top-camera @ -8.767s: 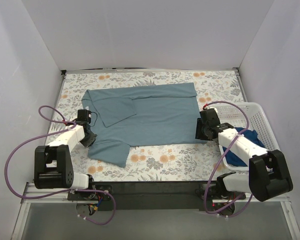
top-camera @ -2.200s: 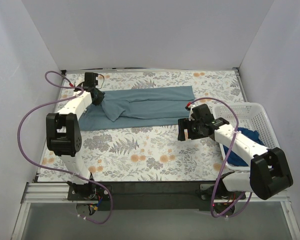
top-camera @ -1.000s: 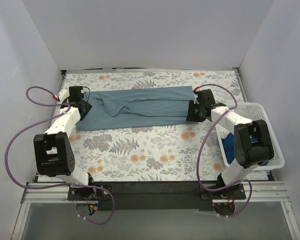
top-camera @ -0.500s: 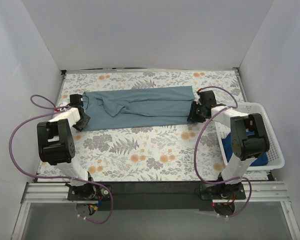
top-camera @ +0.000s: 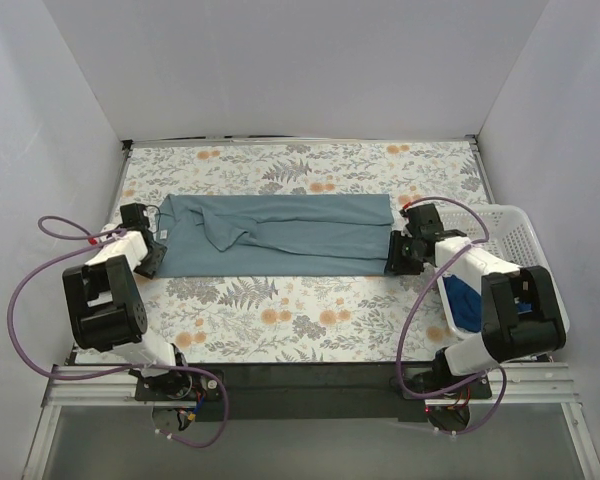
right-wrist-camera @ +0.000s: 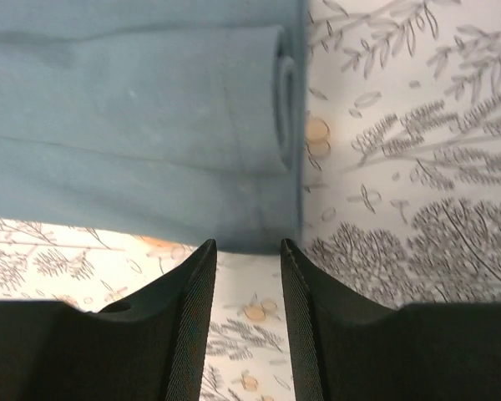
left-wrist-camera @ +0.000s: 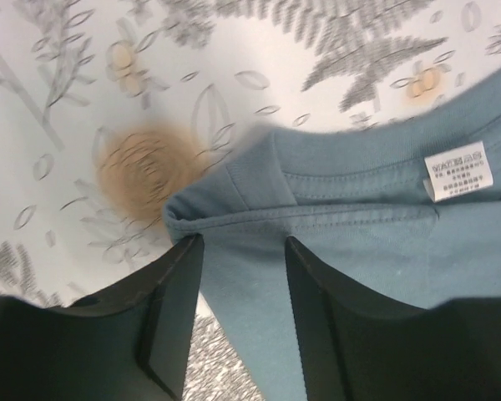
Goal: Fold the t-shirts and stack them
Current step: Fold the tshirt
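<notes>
While the slate t-shirt lies as a long band, the left gripper and right gripper sit half-open at its ends. Next, probably, both pinch cloth for the crosswise fold.

Teal shirt: folded lengthwise into a long band, lying flat across the table, collar end left, hem end right, slight wrinkles near the collar. White label shows inside the collar. Dark blue shirt: bunched in the basket, mostly hidden.
</notes>
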